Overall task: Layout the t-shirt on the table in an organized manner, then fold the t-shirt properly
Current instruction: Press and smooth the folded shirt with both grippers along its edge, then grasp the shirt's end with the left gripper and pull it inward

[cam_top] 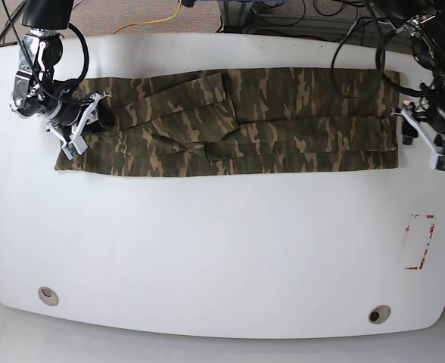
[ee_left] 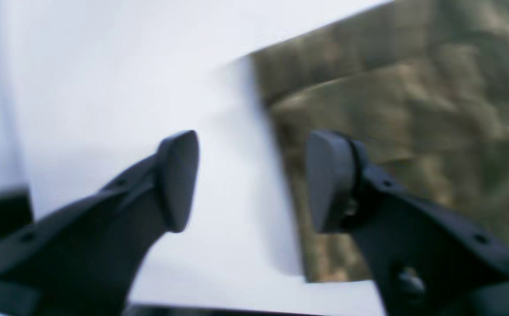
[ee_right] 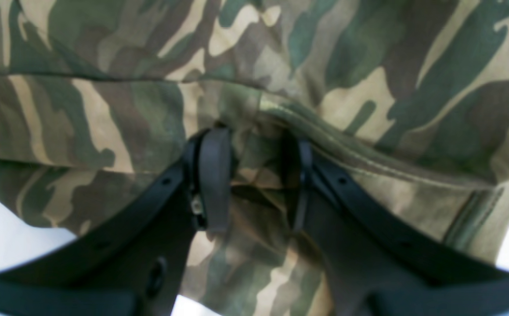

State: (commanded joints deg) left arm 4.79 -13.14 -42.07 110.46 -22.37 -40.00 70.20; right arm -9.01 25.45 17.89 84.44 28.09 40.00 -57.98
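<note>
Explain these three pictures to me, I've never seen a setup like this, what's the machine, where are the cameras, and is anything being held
This is a two-armed robot working over a white table. The base view looks down from above and shows both arms. The other two pictures come from cameras mounted at each wrist, looking past the black gripper fingers.

A camouflage t-shirt lies on the table, folded into a long band. There are also two round grommet holes near the front edge and a red tape outline at one side.

The right gripper, at the left of the base view, sits at one end of the t-shirt with cloth bunched between its fingers, so it seems to be pinching the fabric. The left gripper is open beside the other end, holding nothing; its picture is blurred.
</note>
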